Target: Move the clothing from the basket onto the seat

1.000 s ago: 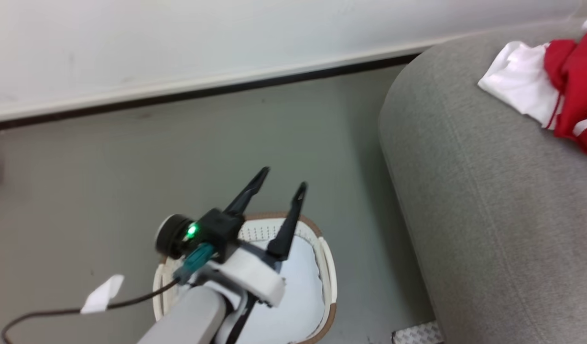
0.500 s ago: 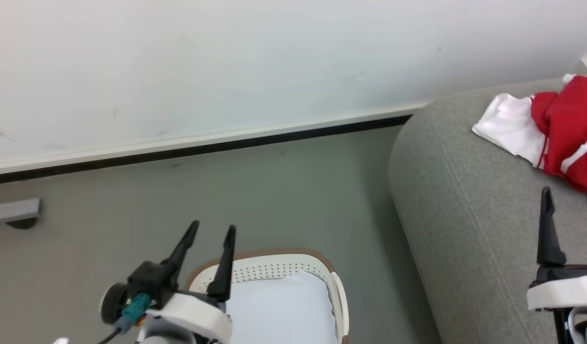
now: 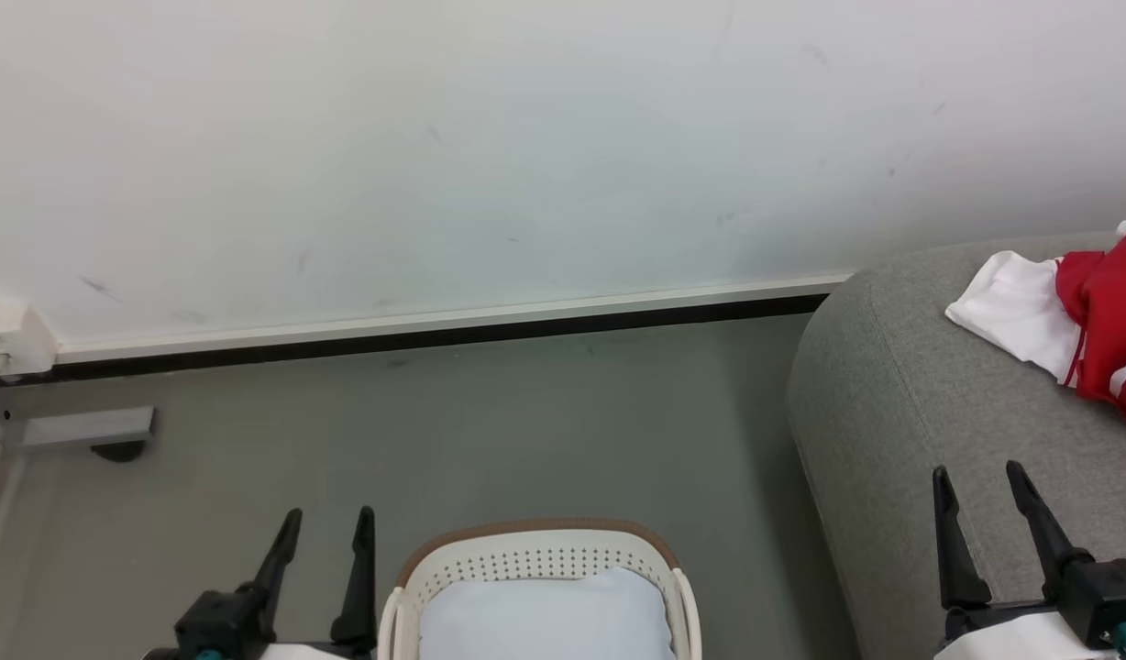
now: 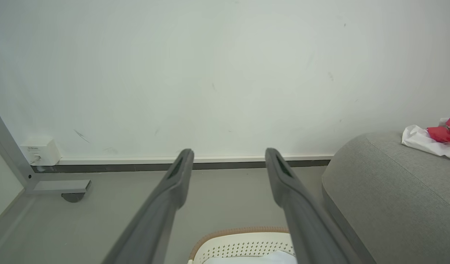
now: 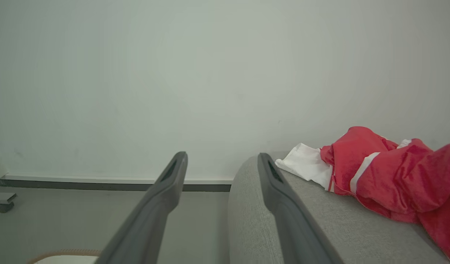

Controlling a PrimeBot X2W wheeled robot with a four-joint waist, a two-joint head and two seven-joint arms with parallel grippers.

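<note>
We hold our left pincer (image 3: 329, 515) just left of the basket (image 3: 535, 530), its fingers pointing level and spread apart with nothing between them. Our right pincer (image 3: 976, 472) sits well to the basket's right, also level, its two dark fingers parted and empty.

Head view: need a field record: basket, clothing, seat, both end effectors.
seat: grey, right side
basket: on the floor, left of the seat; pale surface inside, cloth or liner unclear
clothing: red and white pile on the seat, far right
left end effector: open, empty, left of basket
right end effector: open, empty, near seat's edge, apart from clothing
</note>
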